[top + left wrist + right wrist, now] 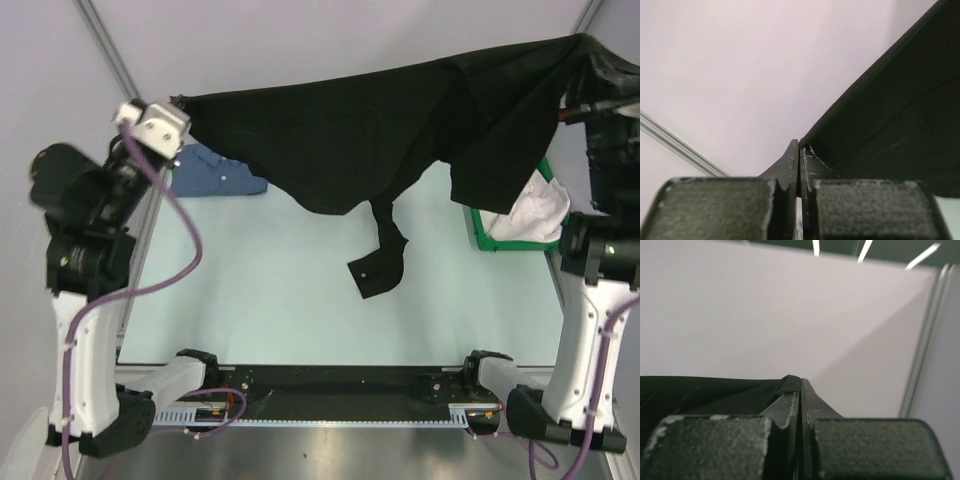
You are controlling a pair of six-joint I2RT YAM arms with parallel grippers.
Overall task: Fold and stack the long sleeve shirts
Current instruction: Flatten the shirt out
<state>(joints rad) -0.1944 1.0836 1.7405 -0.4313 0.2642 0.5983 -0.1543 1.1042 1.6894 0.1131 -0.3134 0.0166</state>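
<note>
- Over at the far left, my left gripper (799, 150) has its jaws pressed together on one corner of the large black long-sleeved cloth shirt (400, 130). It holds that corner high, so the fabric hangs above the pale green table (280, 310).
- Just below that corner, the blue denim-like shirt with white buttons (215, 178) lies folded at the back left of the table. I take it to be already done.
- Across the middle, the black shirt is stretched between both arms like a banner (my guess: to spread it flat before laying it down for a first fold). It sags in the centre, and one dangling sleeve (380, 255) reaches down to the table; I cannot tell whether the cuff touches.
- Toward the right, a green plastic bin (478, 232) holding crumpled white cloth (535, 210) sits partly under the raised shirt.
- At the far right, my right gripper (801, 385) is likewise clamped tight on a black edge of the shirt; from overhead the cloth drapes over it.
- Nowhere can I read a brand, label or any writing.
</note>
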